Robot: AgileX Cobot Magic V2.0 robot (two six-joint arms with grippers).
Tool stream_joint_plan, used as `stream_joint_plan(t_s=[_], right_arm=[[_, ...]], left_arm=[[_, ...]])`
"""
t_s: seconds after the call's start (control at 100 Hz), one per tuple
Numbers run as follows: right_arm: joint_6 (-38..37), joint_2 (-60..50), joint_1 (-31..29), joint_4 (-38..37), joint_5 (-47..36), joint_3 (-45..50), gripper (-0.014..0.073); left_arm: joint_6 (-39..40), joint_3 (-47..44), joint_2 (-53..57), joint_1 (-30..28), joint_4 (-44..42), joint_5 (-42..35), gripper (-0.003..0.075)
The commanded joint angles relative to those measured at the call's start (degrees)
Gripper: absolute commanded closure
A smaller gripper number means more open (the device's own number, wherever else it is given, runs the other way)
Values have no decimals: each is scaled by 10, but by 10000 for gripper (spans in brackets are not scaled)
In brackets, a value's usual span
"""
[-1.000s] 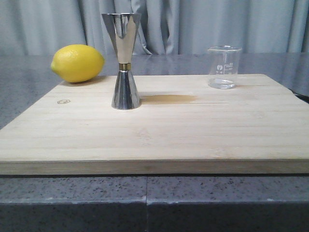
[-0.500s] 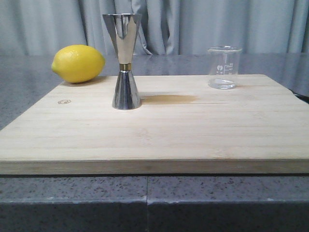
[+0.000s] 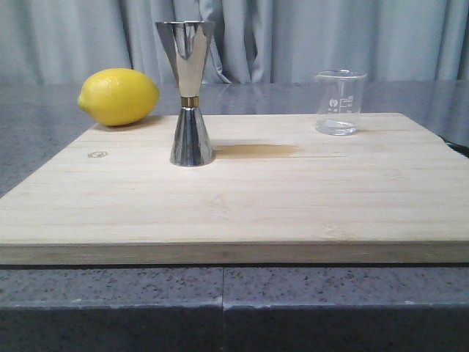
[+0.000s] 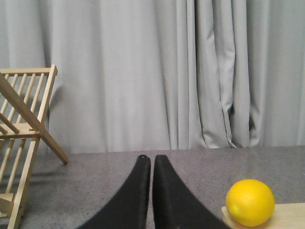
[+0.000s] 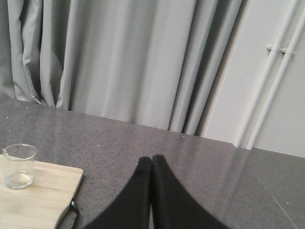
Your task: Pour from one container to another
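Observation:
The clear glass beaker [image 3: 339,102] stands upright at the far right of the wooden cutting board [image 3: 242,198], with a little clear liquid at its bottom; the right wrist view also shows the beaker [image 5: 19,166]. The steel jigger [image 3: 188,92] stands upright left of the board's middle, gold band at its waist. Neither gripper shows in the front view. My left gripper [image 4: 151,158] is shut and empty over the grey counter, off the board's left side. My right gripper [image 5: 152,159] is shut and empty, off the board's right edge.
A yellow lemon [image 3: 119,96] rests at the board's far left corner, and the left wrist view shows the lemon [image 4: 250,202] too. A wooden dish rack [image 4: 21,133] stands on the counter further left. Grey curtains hang behind the table. White pipes [image 5: 279,71] run down the wall at right.

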State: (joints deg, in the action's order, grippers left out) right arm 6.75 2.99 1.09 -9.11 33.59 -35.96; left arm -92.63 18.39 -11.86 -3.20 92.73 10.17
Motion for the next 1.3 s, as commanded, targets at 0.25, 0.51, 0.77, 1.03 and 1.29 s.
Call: stream_joint_plan(t_s=[0.25,0.51,0.77,1.03,1.29], right_arm=[[3,-42,-3,-8,-25,29,661],[3,-42,-3,-8,-23,29,661],[3,-42,-3,-8,-23,29,661],[3,-42,-3,-8,-23,29,661],[3,-42,-3,-8,-23,29,661]], left_arm=[[7,-13,-4,0,13,-31,739],[7,-13,-4,0,13,-31,739],[7,-13,-4,0,13,-31,739],[7,-13,-4,0,13,-31,739],[7,-13,-4,0,13,-31,739]])
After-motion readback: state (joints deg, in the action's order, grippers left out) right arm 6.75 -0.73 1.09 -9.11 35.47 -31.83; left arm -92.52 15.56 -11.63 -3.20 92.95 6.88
